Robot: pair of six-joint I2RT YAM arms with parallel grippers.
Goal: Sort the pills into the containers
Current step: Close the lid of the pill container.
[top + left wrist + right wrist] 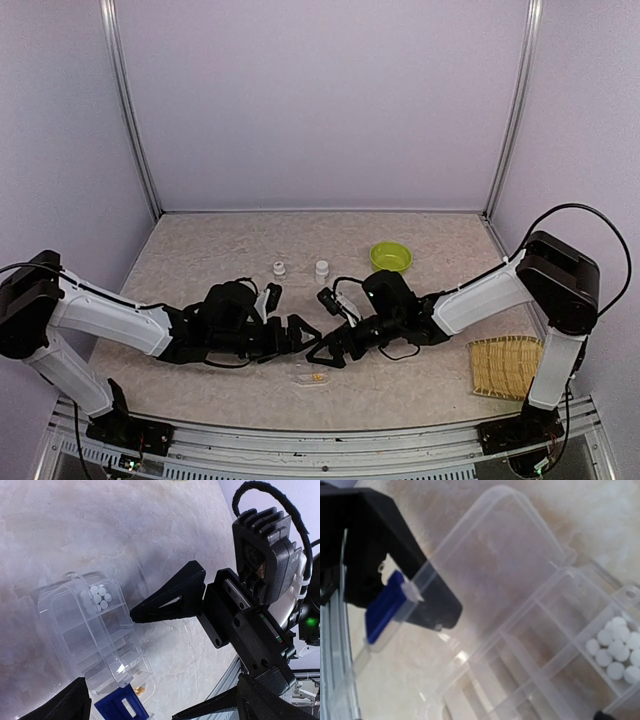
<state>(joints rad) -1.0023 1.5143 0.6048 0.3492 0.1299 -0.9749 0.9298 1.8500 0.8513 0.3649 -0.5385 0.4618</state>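
Observation:
The clear pill box (312,377) lies on the table between my two grippers with its lid raised. In the left wrist view the box (95,630) holds white round pills (98,598) in one end compartment and a few yellowish-orange pills (140,690) in the other end. No dark pills show. A blue piece (122,707) sits at the lid's free edge. My left gripper (300,335) is open beside the box's left side. My right gripper (330,350) is open, and one fingertip (135,615) is beside the compartments. The right wrist view shows the lid (485,565) leaning against the left gripper's finger (380,545).
Two small white bottles (278,268) (322,268) stand behind the grippers. A lime-green bowl (390,256) sits at the back right. A woven bamboo tray (505,365) lies at the right front. The table's near edge rail runs just in front of the box.

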